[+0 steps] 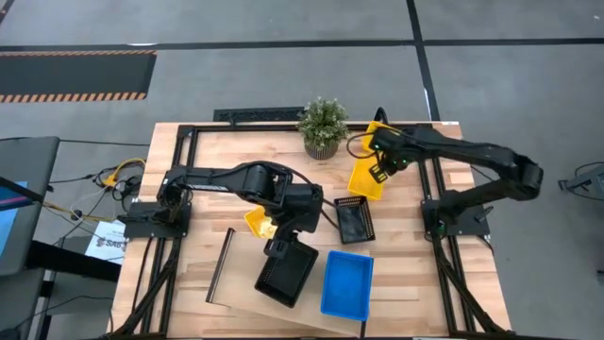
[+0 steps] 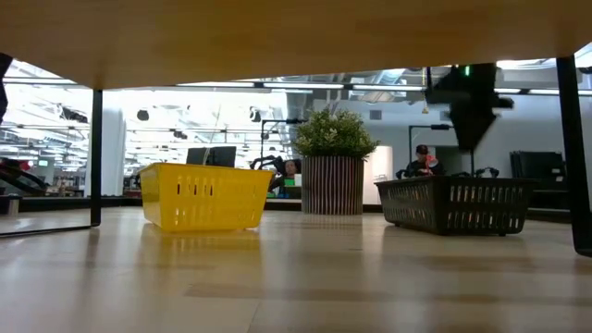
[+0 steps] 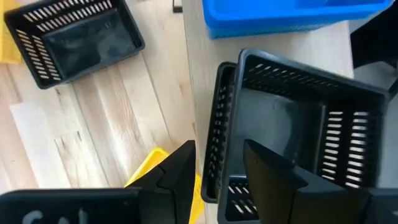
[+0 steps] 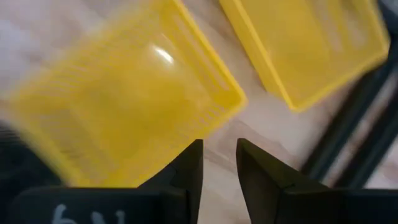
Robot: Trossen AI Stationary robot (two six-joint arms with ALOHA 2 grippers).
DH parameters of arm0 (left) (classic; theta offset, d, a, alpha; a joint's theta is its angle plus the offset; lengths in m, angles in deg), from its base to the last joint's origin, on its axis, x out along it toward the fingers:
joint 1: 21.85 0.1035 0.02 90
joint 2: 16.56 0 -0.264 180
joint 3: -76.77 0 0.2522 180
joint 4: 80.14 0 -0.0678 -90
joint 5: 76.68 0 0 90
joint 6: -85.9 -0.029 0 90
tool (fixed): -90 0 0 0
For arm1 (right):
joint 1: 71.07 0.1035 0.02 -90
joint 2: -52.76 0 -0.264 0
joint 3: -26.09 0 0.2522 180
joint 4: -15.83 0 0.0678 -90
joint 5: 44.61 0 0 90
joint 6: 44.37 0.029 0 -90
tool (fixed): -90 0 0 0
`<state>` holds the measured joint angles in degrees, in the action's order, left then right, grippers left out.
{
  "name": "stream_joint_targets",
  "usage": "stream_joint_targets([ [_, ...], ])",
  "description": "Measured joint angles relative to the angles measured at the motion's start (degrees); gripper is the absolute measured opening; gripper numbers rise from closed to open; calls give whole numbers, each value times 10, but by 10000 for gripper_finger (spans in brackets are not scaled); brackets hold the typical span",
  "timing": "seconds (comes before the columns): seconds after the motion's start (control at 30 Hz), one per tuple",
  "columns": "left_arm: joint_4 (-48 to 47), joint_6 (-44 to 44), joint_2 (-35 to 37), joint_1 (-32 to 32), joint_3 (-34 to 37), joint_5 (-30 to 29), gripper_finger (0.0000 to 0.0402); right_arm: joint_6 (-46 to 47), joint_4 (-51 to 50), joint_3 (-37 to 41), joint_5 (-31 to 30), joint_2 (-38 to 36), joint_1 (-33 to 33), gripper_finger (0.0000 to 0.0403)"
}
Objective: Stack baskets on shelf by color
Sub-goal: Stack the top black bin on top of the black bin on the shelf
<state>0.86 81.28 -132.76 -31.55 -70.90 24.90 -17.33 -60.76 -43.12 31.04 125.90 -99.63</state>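
A black basket (image 1: 288, 274), with another nested in it, and a blue basket (image 1: 347, 283) sit on the light-wood shelf (image 1: 243, 314) at the near edge. My left gripper (image 1: 280, 247) is open over the black basket (image 3: 292, 124). One finger (image 3: 180, 177) stands outside its wall and one (image 3: 273, 180) inside, with bare wood showing between the outer finger and the rim. My right gripper (image 1: 382, 168) is open by a narrow gap, empty, above a yellow basket (image 1: 366, 181) on the table. A second yellow basket (image 4: 305, 43) lies beside it.
A single black basket (image 1: 355, 219) sits on the table's middle. A third yellow basket (image 1: 257, 223) lies under my left arm. A potted plant (image 1: 323, 127) stands at the far middle. A dark bar (image 1: 220, 264) lies left of the shelf.
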Motion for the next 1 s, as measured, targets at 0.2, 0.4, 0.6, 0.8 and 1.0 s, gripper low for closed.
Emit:
stream_joint_targets([
  [0.2,0,10,11,0,-10,-4,122,-19,-10,61,13,35,-48,86],
  [0.4,16,-4,19,1,-10,-68,103,-12,12,107,22,14,-55,63],
  [0.6,74,-20,16,4,22,-30,54,-11,77,154,24,13,-74,40],
  [0.8,75,-8,18,4,21,-25,11,-50,184,162,58,24,-77,15],
  [1.0,74,7,18,4,29,-24,5,-141,294,140,187,31,-43,13],
])
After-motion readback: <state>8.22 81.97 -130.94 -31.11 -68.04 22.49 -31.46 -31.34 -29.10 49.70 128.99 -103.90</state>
